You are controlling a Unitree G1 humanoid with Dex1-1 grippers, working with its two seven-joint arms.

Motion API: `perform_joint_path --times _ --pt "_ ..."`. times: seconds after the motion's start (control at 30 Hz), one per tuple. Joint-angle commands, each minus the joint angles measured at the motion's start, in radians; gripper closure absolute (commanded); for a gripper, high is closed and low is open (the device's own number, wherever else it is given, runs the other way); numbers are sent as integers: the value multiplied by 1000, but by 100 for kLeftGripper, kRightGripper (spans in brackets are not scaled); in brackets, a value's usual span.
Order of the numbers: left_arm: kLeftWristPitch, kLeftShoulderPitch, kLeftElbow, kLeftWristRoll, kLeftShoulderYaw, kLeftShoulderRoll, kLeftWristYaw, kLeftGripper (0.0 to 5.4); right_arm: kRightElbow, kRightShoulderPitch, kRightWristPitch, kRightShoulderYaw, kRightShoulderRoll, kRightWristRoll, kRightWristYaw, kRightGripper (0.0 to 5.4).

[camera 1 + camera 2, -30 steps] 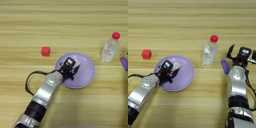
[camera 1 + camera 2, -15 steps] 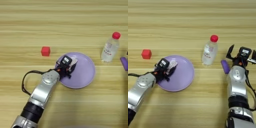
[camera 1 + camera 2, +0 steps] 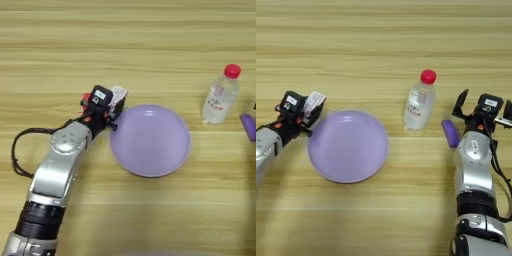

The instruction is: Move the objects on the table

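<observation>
My left gripper point(image 3: 111, 103) is shut on the small flat white box point(image 3: 119, 93), holding it just past the upper left rim of the lilac plate point(image 3: 150, 141). The red cube point(image 3: 86, 97) peeks out behind the gripper's left side and is mostly hidden by it. A clear bottle with a red cap point(image 3: 419, 100) stands upright to the right of the plate. My right gripper point(image 3: 484, 104) rests at the table's right side, open, with nothing between its fingers point(image 3: 460, 102).
A short purple object point(image 3: 450, 133) lies between the bottle and the right gripper. The plate holds nothing. Bare wooden table point(image 3: 125, 45) stretches across the far side and along the front.
My left gripper has carried the white box leftward off the plate to a spot by the red cube. The right arm, bottle and plate have not moved.
</observation>
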Motion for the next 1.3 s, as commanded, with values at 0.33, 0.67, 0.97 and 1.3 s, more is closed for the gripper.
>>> perform_joint_path --times 0.33,0.67,0.97,1.3 --pt "-6 134 29 0 50 58 1 336 0 -4 15 -1 2 6 4 0" --pt "-49 122 146 15 10 41 3 336 0 -4 15 0 2 6 3 0" --pt "-82 107 177 30 0 49 20 295 0 -3 16 1 2 5 3 0" --pt "-79 54 124 49 -4 40 38 193 3 -3 15 3 2 4 4 0"
